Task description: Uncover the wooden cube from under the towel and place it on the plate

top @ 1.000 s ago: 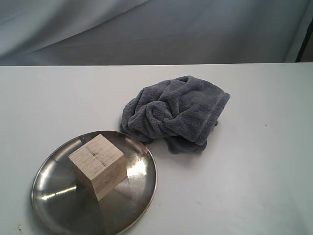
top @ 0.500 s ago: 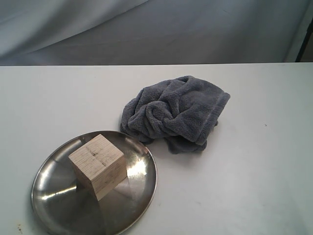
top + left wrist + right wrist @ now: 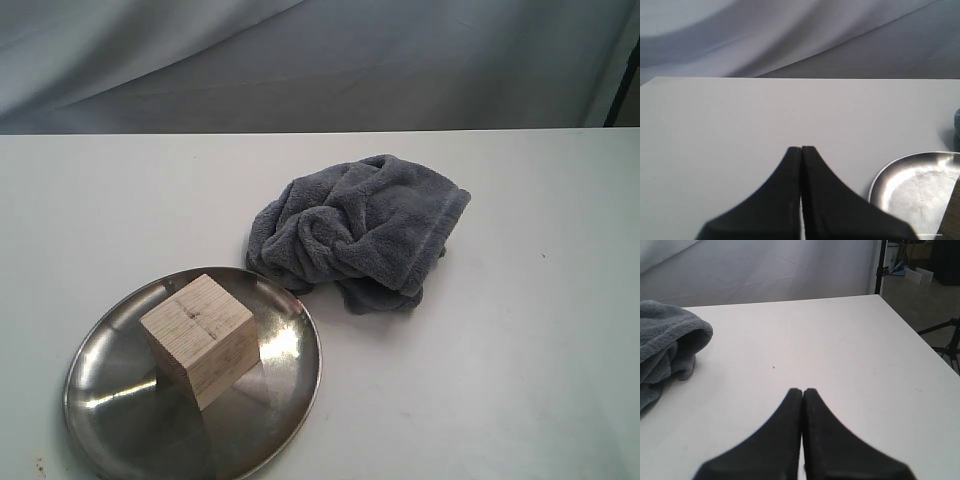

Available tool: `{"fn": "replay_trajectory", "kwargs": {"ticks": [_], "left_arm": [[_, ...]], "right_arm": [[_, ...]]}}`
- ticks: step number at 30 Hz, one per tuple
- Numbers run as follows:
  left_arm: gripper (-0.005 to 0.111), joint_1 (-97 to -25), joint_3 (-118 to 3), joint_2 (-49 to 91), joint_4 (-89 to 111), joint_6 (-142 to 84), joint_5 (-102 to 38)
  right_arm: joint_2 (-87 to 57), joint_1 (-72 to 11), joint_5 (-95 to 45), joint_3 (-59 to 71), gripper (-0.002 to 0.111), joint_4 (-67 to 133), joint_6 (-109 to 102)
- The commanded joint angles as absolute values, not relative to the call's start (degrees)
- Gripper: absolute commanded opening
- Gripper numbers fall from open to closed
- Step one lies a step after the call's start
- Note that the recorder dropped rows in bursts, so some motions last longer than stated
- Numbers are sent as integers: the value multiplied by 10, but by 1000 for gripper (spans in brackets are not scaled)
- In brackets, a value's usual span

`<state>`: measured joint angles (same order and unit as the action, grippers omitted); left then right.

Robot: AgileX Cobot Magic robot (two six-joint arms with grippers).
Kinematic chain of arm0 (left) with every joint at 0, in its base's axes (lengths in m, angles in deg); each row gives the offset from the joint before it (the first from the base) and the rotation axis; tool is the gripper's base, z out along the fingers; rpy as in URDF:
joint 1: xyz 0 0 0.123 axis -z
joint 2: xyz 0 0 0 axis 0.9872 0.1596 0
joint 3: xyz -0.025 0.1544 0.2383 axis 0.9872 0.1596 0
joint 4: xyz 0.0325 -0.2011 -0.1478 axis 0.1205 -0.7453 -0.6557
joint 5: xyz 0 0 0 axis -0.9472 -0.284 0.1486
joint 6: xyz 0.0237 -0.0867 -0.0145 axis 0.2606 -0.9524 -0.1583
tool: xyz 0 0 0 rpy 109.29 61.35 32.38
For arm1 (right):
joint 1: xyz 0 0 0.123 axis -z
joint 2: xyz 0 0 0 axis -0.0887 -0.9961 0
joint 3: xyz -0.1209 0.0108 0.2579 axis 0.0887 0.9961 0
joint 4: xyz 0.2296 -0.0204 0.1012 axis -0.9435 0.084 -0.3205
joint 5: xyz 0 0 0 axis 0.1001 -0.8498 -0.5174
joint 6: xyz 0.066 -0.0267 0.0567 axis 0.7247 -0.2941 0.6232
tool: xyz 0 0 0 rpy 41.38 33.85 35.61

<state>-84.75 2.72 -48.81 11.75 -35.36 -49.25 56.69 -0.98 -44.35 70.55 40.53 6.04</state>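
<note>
Above the table (image 3: 715, 115), left jaws and right jaws press together, empty.

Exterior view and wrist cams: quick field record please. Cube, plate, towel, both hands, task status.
cube: pale wooden cube, uncovered, standing on the plate
plate: round shiny steel plate, on the white table
towel: crumpled grey-blue terry towel, on the table next to the plate's far rim; contact unclear
left hand: left hand shut, empty, off the plate
right hand: right hand shut, empty, off the towel
task: looks complete
</note>
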Motion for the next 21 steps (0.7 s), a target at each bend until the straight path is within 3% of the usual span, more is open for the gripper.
{"fn": "replay_trajectory", "kwargs": {"ticks": [1, 21], "left_arm": [[0, -849, 30, -489, 114, -359, -490], [0, -832, 30, -489, 114, -359, -489]], "right_arm": [[570, -5, -443, 707, 0, 405, 63], [570, -5, -443, 707, 0, 405, 63]]}}
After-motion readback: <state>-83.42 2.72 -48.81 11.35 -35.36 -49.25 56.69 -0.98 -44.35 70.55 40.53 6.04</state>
